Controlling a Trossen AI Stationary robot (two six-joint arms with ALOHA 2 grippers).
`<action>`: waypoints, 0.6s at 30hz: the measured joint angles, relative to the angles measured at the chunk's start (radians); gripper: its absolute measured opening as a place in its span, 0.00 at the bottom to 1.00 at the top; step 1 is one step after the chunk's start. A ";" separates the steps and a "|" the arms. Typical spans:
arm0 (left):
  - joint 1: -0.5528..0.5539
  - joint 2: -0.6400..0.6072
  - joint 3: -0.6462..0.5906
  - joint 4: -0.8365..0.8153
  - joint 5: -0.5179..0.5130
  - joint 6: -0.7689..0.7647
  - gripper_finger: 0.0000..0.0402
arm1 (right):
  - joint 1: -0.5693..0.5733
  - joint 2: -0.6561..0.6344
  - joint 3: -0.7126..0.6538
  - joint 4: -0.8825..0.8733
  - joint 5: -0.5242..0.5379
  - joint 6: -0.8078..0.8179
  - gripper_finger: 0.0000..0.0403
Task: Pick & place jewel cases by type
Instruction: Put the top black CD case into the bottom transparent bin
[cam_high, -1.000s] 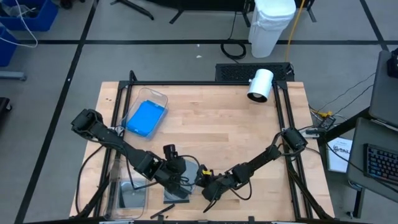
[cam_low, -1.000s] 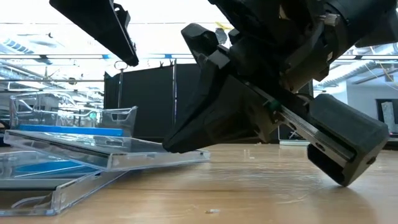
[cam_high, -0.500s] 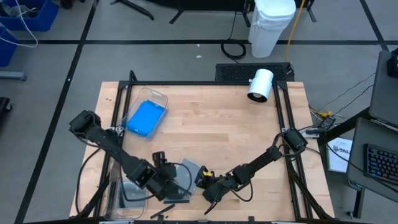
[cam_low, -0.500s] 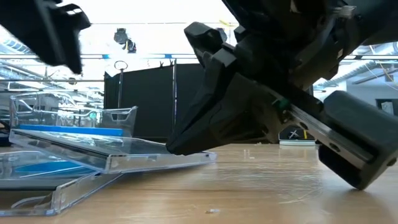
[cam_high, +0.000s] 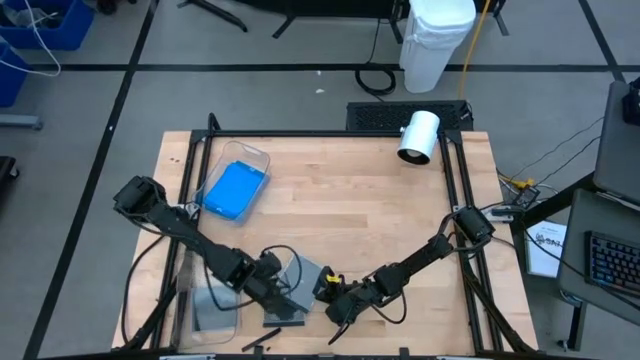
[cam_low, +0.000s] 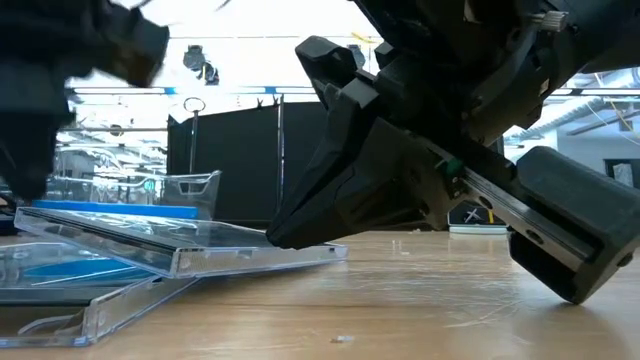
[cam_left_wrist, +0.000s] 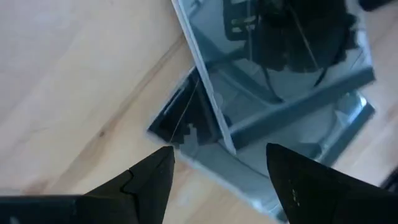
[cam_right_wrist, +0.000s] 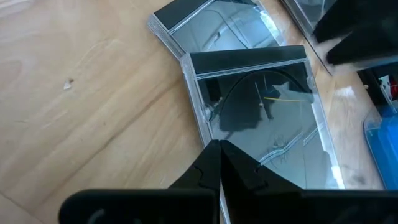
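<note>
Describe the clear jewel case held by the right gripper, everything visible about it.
The clear jewel case is a thin, square, transparent plastic case with a dark spine strip along one edge. It is tilted, raised off the wooden table, partly overlapping a second clear case beyond it. Its glossy lid mirrors the arm above. The right gripper, fingers together, holds the case's near edge between its tips.

two clear jewel cases (cam_right_wrist: 249, 99), two bins (cam_high: 234, 188)

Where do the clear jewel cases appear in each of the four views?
High view: clear jewel cases low in the picture, left of centre.
Low view: cases at left.
Left wrist view: cases centre-right.
Right wrist view: cases central.
Landmark: right pincer at the pile's edge.
</note>
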 joint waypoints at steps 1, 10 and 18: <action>0.010 0.002 -0.013 0.009 0.010 -0.008 0.64 | 0.000 0.000 0.000 0.001 0.000 -0.001 0.00; 0.074 0.001 -0.044 0.183 0.076 0.045 0.64 | 0.000 0.000 0.000 0.003 0.000 -0.001 0.00; 0.104 0.006 -0.047 0.108 0.080 0.001 0.64 | 0.000 -0.001 0.000 0.003 0.000 0.001 0.00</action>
